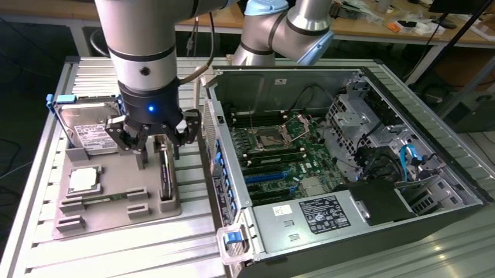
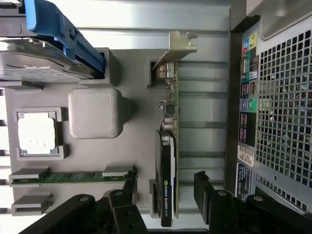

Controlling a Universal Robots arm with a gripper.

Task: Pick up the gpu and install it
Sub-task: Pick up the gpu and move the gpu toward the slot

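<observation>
**One gpu on edge, claw spread wide above it**

Largest is the open case (image 1: 263, 87), on the exterior view's right, its board bare to view. Beside it, on the exterior view's left, sits the grey tray (image 1: 116, 174), with the drive (image 1: 85, 130) at its far end. The claw (image 1: 159, 152) hangs over the side of the tray nearest the case, jaws at their widest and gripping nothing. Between its fingers (image 2: 207, 187) stands the gpu (image 2: 168, 161), on edge in a tray slot. It looks apart from both fingers, as far as the wrist view tells. Its metal bracket (image 2: 180, 46) is at the end far from the fingers. Smallest, the chip (image 1: 83, 180) lies in its own pocket, well apart.

The gpu looks light, stiff and thin, yet fragile, with bare components on one face. Its two flat sides near the black cooler seem the safest hold, squeezed gently and clear of the edge contacts.
</observation>
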